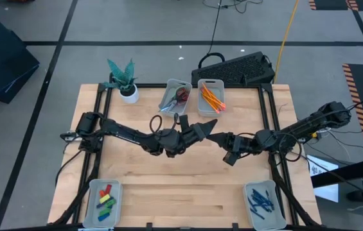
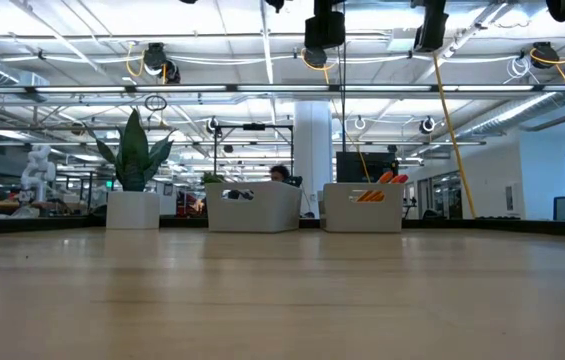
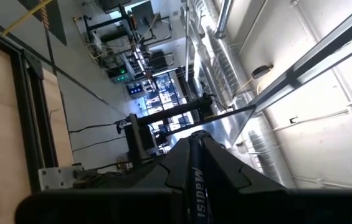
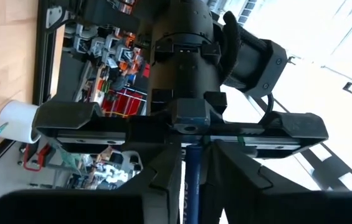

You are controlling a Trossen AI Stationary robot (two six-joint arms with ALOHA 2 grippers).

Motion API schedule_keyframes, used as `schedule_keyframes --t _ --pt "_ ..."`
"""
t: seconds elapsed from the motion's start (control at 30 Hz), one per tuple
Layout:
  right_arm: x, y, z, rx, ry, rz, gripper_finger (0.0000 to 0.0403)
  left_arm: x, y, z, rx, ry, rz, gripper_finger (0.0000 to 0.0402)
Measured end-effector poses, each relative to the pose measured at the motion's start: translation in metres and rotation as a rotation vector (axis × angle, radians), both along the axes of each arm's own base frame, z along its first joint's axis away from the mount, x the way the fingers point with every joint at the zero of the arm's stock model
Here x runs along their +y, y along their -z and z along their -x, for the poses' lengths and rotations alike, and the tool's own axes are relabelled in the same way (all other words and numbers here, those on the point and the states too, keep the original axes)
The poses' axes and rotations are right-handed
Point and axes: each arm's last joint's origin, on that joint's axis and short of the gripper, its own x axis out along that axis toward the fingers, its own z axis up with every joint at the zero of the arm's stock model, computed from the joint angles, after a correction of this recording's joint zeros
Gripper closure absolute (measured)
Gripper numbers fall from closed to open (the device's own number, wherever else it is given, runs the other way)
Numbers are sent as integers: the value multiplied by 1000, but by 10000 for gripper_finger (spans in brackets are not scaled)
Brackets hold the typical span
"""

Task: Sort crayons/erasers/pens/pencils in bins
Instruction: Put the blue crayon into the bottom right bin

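My two grippers meet tip to tip above the middle of the table, my left gripper (image 1: pixel 211 126) reaching from the left and my right gripper (image 1: pixel 212 136) from the right. A dark blue pen (image 4: pixel 192 180) with white print lies between the right fingers and runs on toward the left gripper; it also shows between the left fingers as the pen (image 3: pixel 197 186). Only my left gripper is shut on it. From above the pen is hidden by the fingers. A near-right bin (image 1: pixel 261 200) holds blue pens, a near-left bin (image 1: pixel 104 202) coloured erasers, and a far bin (image 1: pixel 211 96) orange pencils. My left gripper pinches the pen's printed barrel (image 3: pixel 197 177) between its two fingers, which lie along the pen and come level from the table's left. The pen is clear of the table. My right gripper is closing on the pen's barrel (image 4: pixel 192 186) with its two fingers (image 4: pixel 163 180), which lie along it and come level from the table's right.
A second far bin (image 1: pixel 176 96) holds red-handled scissors. A white plant pot (image 1: pixel 128 94) stands at the far left, and a black case with a handle lies beyond the far edge. Bare wood stretches between the two near bins.
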Motion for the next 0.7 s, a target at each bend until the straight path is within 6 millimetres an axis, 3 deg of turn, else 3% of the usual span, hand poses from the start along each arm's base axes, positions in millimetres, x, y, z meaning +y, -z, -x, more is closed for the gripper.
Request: schedule_keyframes --t 0.4,0.57,0.7 --pt "0 0 0 -3 -2 -47 375 -1 0 0 8 10 -14 366" --pt "2 1 1 -3 -12 -55 376 -2 0 0 32 11 -64 364" --pt "8 0 2 -5 -34 -65 371 -3 -1 0 53 29 -139 340"
